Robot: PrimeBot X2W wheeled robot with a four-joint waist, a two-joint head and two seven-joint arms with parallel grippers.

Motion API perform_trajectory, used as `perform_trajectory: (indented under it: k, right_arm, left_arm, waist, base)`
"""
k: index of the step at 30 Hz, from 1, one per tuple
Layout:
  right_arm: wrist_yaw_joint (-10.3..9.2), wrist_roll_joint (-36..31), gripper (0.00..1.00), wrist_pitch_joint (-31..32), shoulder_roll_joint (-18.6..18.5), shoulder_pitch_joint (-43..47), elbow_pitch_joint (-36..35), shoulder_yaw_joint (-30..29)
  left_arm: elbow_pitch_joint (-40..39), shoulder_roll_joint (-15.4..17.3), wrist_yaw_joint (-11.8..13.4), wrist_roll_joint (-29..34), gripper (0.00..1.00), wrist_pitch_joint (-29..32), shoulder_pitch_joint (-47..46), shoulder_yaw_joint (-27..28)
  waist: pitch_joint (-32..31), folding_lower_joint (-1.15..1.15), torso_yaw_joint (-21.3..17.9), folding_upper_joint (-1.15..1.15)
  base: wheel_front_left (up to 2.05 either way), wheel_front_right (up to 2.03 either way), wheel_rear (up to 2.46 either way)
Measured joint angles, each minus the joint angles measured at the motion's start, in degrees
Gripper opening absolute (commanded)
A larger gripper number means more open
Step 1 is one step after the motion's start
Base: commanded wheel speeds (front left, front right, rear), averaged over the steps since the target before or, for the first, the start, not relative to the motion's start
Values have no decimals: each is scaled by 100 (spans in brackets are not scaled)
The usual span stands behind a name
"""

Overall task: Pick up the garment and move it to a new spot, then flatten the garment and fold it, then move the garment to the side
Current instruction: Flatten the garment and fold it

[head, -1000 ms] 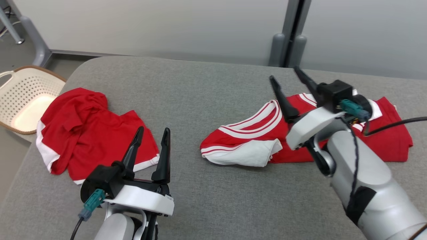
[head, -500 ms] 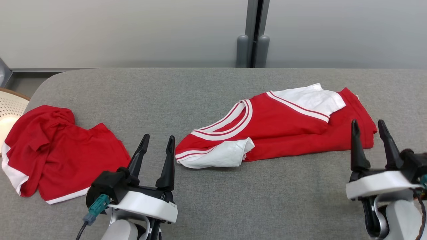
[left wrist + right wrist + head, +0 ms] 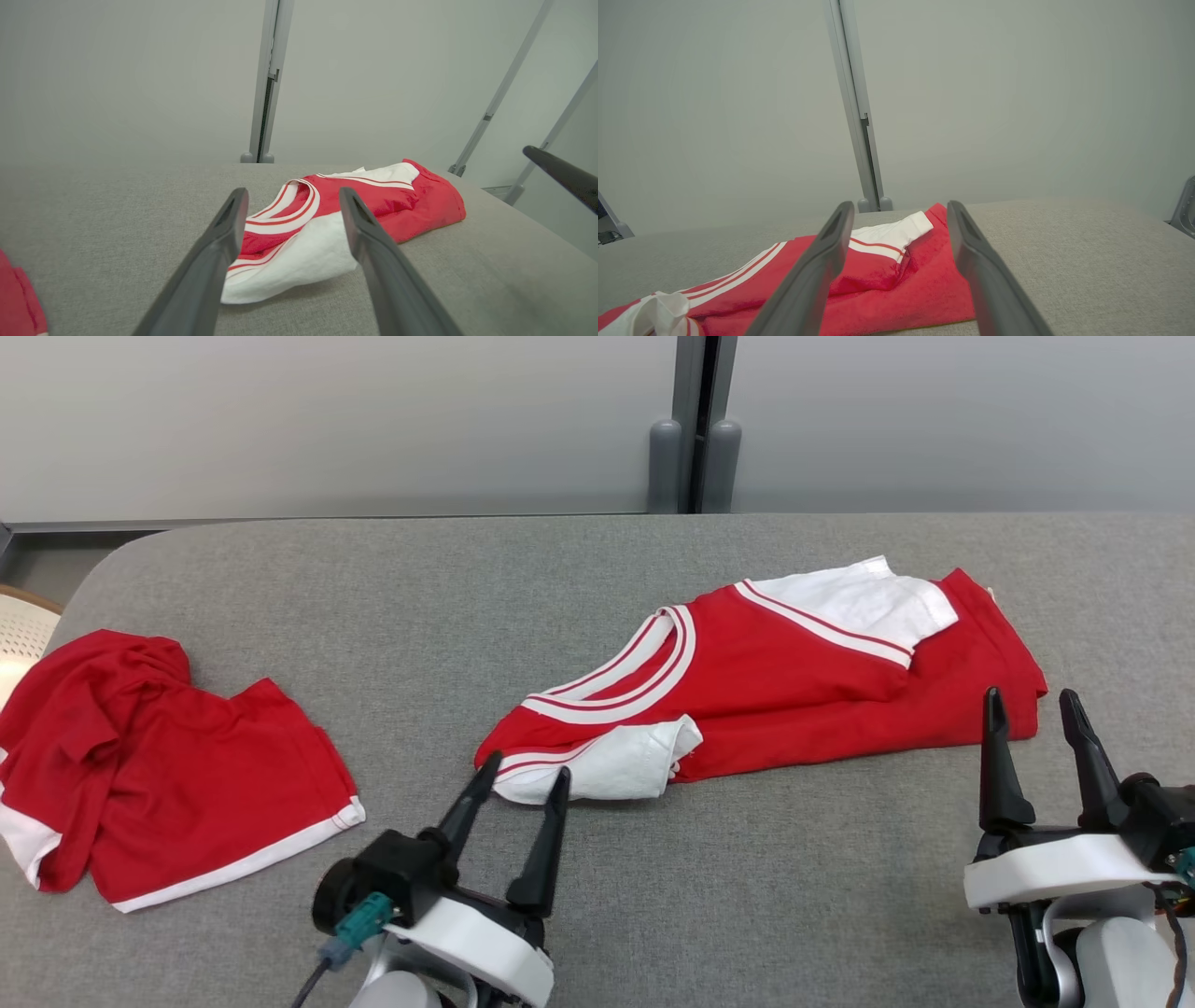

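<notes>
Shirt (image 3: 803, 681), red with white sleeves and a red-and-white striped collar, lies rumpled on the grey table (image 3: 420, 607), centre to right. It is not flat. One white sleeve is bunched at its near-left end, the other is folded over the far right part, and the red hem is at the right end. Nothing has hold of it.

Left gripper (image 3: 527, 765) is at the near centre with its fingers well spread and nothing between them. The tips are well above the table, short of the shirt's near-left corner and higher than the bunched white sleeve. They don't touch the cloth. In the left wrist view the white sleeve and collar sit just past the two fingers, framed in the gap.

Right gripper (image 3: 1030, 694) is at the near right, also wide open and empty. Its tips are just near of the shirt's right hem, above the table. The right wrist view looks along the fingers at the red hem end and the far white sleeve.

A second red garment (image 3: 159, 756) with white edging is crumpled at the left side of the table, well apart from the shirt. The edge of a pale perforated basket (image 3: 19, 635) shows at far left, off the table. A grey wall with a vertical post (image 3: 691, 425) is behind.
</notes>
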Motion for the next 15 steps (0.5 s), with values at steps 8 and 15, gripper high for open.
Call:
perform_trajectory:
  k: [8,15]
  right_arm:
    - [0,-42,100,47,64,-7,-3,-47]
    - [0,-46,100,62,103,-194,51,66]
  left_arm:
    - [781,-5,3,-138,100,0,-452,-1001]
    - [1766,-8,548,-550,100,1,-1137,-1591]
  waist:
    - [179,0,-207,0]
    - [372,0,-520,0]
  base:
    - [0,0,0]
    - [0,0,0]
